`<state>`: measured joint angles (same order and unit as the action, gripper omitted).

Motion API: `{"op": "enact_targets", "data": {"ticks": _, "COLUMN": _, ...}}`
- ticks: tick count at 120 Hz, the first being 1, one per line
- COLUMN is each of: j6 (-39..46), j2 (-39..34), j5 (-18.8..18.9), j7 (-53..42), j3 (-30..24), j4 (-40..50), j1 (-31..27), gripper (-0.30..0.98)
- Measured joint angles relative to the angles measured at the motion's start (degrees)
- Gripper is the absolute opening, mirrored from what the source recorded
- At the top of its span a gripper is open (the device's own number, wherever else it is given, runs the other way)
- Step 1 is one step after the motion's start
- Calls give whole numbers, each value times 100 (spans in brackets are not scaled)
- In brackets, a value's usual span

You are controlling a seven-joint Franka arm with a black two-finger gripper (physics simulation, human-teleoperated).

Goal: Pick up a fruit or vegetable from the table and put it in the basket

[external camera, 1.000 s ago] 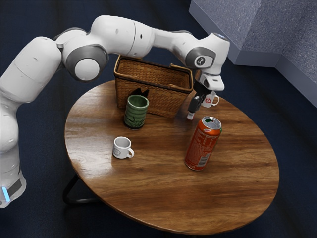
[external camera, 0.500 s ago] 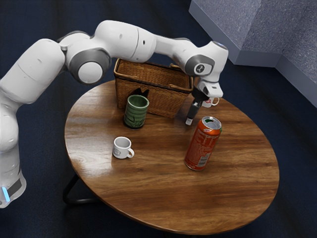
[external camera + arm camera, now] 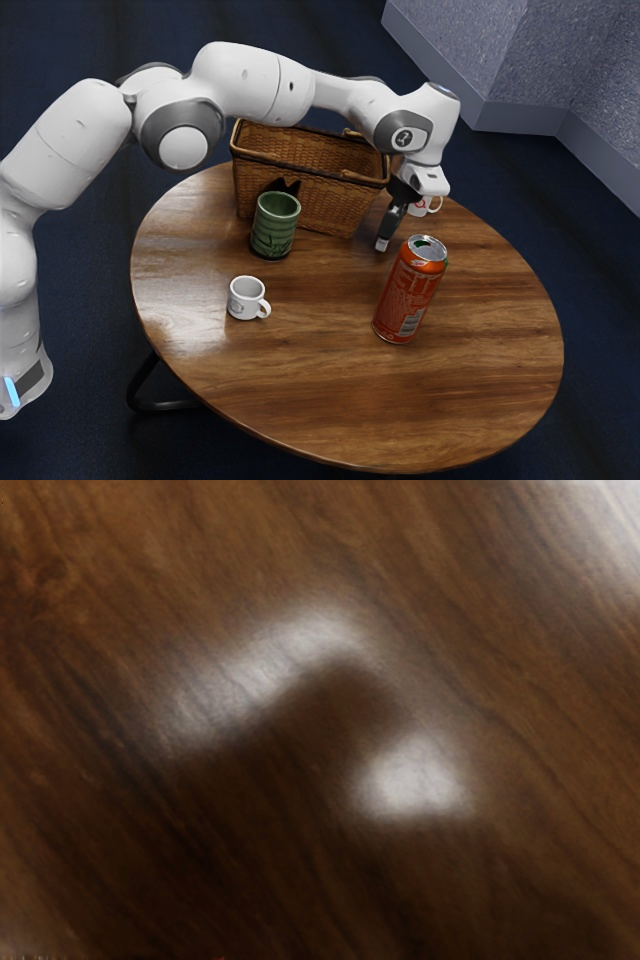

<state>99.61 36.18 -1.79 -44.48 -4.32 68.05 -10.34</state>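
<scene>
In the exterior view my gripper (image 3: 382, 243) points down low over the wooden table (image 3: 300, 390), beside the wicker basket's end at the exterior view's right. It is behind the red can as seen from this camera. How its two sides stand cannot be made out. The basket (image 3: 325, 203) is upright with its top uncovered; part of its inner wall is visible, its bottom hidden by the front wall. Beneath my hand, the wrist view has brown wood of the table (image 3: 520, 720) with bright reflections and a dark shadow.
A tall red can (image 3: 405, 295) stands close to my gripper. A green cup (image 3: 274, 228) is in front of the basket, with dark pointed shapes (image 3: 287, 186) behind it. One white mug (image 3: 246, 298) sits nearer the camera; another white mug (image 3: 422, 205) is partly behind my hand.
Compared with a second ago, my hand is lower and slightly further toward the exterior view's left. Over the last half second it has barely moved. The can, cups and basket have stayed put.
</scene>
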Motion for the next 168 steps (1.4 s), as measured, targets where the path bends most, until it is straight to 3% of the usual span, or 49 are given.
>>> {"op": "enact_targets", "data": {"ticks": 18, "j6": 33, "j2": 0, "j5": -4, "j7": 19, "j3": 18, "j4": 2, "j1": 2, "gripper": 36}}
{"op": "enact_targets", "data": {"ticks": 38, "j6": 47, "j2": -1, "j5": 21, "j7": 21, "j3": 15, "j4": 5, "j1": 0, "gripper": 19}}
{"op": "enact_targets", "data": {"ticks": 76, "j6": 45, "j2": 2, "j5": 67, "j7": 20, "j3": 20, "j4": 1, "j1": 8, "gripper": 17}}
{"op": "enact_targets", "data": {"ticks": 120, "j6": -85, "j2": -313, "j5": 154, "j7": -649, "j3": 66, "j4": -25, "j1": 103, "gripper": 16}}
{"op": "enact_targets", "data": {"ticks": 144, "j6": -267, "j2": -543, "j5": 118, "j7": -731, "j3": -205, "j4": -326, "j1": 136, "gripper": 15}}
{"op": "enact_targets", "data": {"ticks": 168, "j6": -430, "j2": -1764, "j5": 91, "j7": -791, "j3": -172, "j4": -342, "j1": 87, "gripper": 16}}
